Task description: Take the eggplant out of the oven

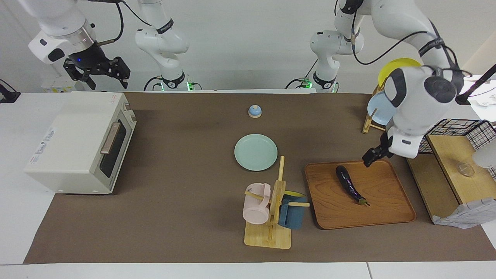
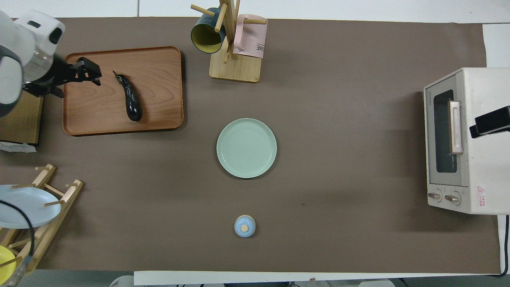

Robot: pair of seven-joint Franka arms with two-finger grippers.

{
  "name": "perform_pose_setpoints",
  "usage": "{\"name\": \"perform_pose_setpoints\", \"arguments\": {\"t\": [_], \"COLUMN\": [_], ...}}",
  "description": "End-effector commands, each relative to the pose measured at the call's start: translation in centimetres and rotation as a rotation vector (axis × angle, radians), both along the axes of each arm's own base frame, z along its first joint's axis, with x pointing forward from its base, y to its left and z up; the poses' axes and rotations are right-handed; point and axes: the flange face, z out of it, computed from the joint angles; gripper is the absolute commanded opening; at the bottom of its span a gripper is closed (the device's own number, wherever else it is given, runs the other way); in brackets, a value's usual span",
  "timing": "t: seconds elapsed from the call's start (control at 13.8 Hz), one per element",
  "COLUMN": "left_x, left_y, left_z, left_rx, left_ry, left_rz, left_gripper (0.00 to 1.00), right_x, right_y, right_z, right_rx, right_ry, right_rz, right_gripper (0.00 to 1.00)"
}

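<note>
The dark purple eggplant [image 1: 348,184] [image 2: 131,99] lies on a wooden tray [image 1: 383,205] [image 2: 159,79] toward the left arm's end of the table. The cream-white oven [image 1: 73,143] [image 2: 478,139] stands at the right arm's end with its dark glass door closed. My left gripper [image 1: 372,157] [image 2: 91,72] is open and empty over the tray's edge, beside the eggplant and apart from it. My right gripper [image 1: 106,79] [image 2: 490,124] is open and empty, raised over the oven's top.
A pale green plate [image 1: 255,152] [image 2: 246,147] lies mid-table. A mug tree [image 1: 271,217] [image 2: 233,44] with a pink and a blue mug stands beside the tray. A small blue knobbed lid [image 1: 254,111] lies nearer the robots. A plate rack [image 1: 378,112] and a black wire basket [image 1: 461,131] stand at the left arm's end.
</note>
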Motion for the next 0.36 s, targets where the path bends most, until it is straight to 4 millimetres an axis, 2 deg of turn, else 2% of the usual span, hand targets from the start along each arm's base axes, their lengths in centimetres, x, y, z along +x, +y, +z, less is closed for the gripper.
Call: {"name": "perform_pose_setpoints", "arguments": {"t": [0.0,0.07,0.29], "left_x": [-5.3,-6.9,-9.9], "left_y": [2.5,2.8,3.5], "left_z": [5.5,7.7,11.0], "left_rx": [-0.021,-0.032,-0.040], "left_ry": [0.055,0.053,0.049], "left_rz": [-0.094,-0.127,-0.185], "left_gripper": [1.00,1.00,1.00], "right_x": [-1.1,-1.2,-1.2], "right_y": [-0.5,-0.9,-1.0], "right_z": [-0.4,-0.7,-0.8], "right_rx": [0.005,0.005,0.005], "right_ry": [0.017,0.021,0.021], "right_rz": [-0.005,-0.010,-0.010], "right_gripper": [1.00,1.00,1.00]}}
